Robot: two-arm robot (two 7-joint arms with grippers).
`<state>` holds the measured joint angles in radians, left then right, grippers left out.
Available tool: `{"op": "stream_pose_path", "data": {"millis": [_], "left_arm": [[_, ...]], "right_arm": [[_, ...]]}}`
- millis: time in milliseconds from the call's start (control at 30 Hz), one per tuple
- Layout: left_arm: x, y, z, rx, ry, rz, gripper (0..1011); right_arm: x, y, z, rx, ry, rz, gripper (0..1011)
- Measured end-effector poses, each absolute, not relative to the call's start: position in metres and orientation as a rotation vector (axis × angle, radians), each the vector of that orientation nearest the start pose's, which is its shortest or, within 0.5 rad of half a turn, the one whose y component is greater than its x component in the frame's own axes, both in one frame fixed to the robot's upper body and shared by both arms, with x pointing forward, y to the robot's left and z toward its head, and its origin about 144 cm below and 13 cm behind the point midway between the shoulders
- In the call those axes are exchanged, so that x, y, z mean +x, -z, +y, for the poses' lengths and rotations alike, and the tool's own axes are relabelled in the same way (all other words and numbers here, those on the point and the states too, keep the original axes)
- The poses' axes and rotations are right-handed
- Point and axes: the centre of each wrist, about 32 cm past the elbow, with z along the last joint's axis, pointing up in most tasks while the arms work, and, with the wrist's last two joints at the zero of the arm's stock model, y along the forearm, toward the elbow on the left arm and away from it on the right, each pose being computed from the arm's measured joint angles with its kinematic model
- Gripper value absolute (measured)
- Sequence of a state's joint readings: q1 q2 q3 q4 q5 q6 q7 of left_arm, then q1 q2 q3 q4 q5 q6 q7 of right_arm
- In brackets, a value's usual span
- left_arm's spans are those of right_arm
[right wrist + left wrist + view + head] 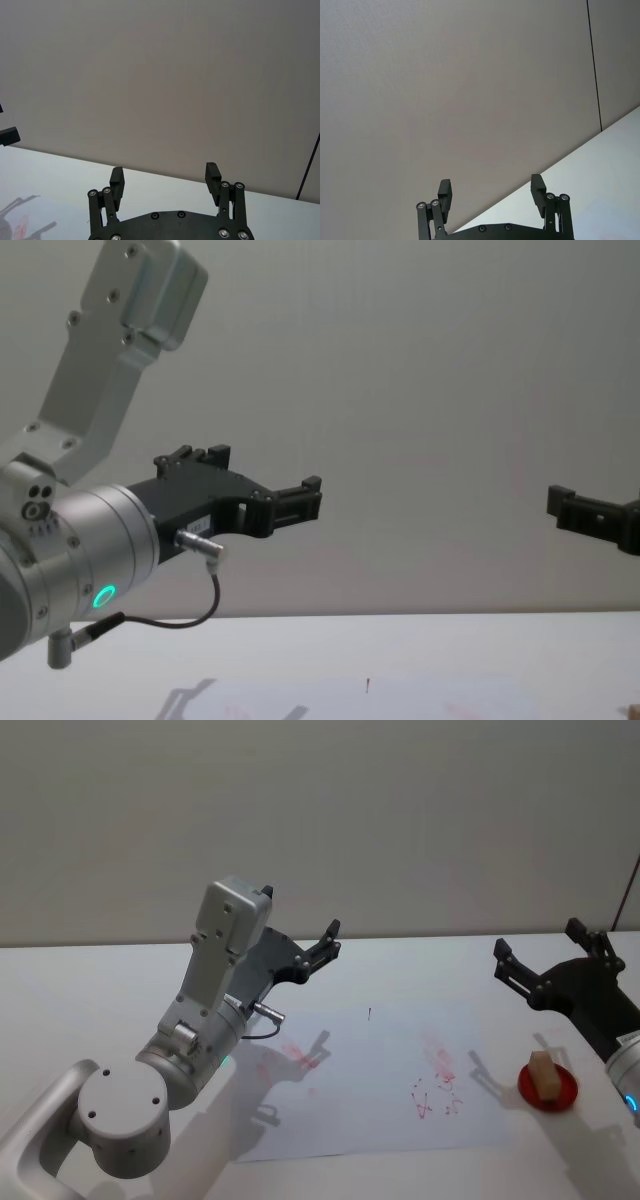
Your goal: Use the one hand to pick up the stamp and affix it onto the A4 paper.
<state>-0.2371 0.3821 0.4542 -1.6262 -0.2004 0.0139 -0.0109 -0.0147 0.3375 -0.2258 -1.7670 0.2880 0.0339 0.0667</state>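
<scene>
Pale wall behind, white desk (100,980) in front: the tan stamp (543,1072) stands upright in a small red dish (527,1085) just off the right edge of the paper (370,1090). The right gripper (535,942), spread and empty, hovers above and beyond it, plainly the nearer. The left gripper (330,940), also spread, hangs well apart over the paper's far left.
</scene>
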Motion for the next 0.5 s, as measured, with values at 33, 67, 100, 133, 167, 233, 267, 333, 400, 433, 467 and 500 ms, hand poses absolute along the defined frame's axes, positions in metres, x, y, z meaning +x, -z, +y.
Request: {"op": "stream_pose_path", "data": {"millis": [33,67,100,133,167,233,267,333,400,433,467,500], "left_arm": [[0.492,-1.2044,0.1984,0.061,-1.124,-0.268,1001],[0.492,-1.2044,0.1984,0.061,-1.124,-0.268,1001],[0.492,-1.2044,0.1984,0.061,-1.124,-0.268,1001],[0.492,-1.2044,0.1984,0.061,-1.124,-0.268,1001],[0.492,-1.2044,0.1984,0.061,-1.124,-0.268,1001],[0.492,-1.2044,0.1984,0.061,-1.124,-0.268,1001],[0.492,-1.2044,0.1984,0.061,-1.124,-0.268,1001],[0.492,-1.2044,0.1984,0.061,-1.124,-0.268,1001],[0.492,-1.2044,0.1984,0.061,-1.124,-0.268,1001],[0.492,-1.2044,0.1984,0.061,-1.124,-0.268,1001],[0.492,-1.2044,0.1984,0.061,-1.124,-0.268,1001],[0.492,-1.2044,0.1984,0.061,-1.124,-0.268,1001]], "right_arm": [[0.4433,-1.1888,-0.2371,0.027,1.229,-0.075,1001],[0.4433,-1.1887,-0.2371,0.026,1.23,-0.075,1001],[0.4433,-1.1887,-0.2371,0.026,1.229,-0.075,1001],[0.4433,-1.1887,-0.2371,0.026,1.229,-0.075,1001],[0.4433,-1.1887,-0.2371,0.026,1.23,-0.075,1001],[0.4433,-1.1887,-0.2371,0.026,1.23,-0.075,1001],[0.4433,-1.1887,-0.2371,0.026,1.23,-0.075,1001],[0.4433,-1.1887,-0.2371,0.026,1.23,-0.075,1001],[0.4433,-1.1887,-0.2371,0.026,1.229,-0.075,1001],[0.4433,-1.1887,-0.2371,0.026,1.229,-0.075,1001],[0.4433,-1.1887,-0.2371,0.026,1.23,-0.075,1001],[0.4433,-1.1887,-0.2371,0.026,1.229,-0.075,1001]]}}
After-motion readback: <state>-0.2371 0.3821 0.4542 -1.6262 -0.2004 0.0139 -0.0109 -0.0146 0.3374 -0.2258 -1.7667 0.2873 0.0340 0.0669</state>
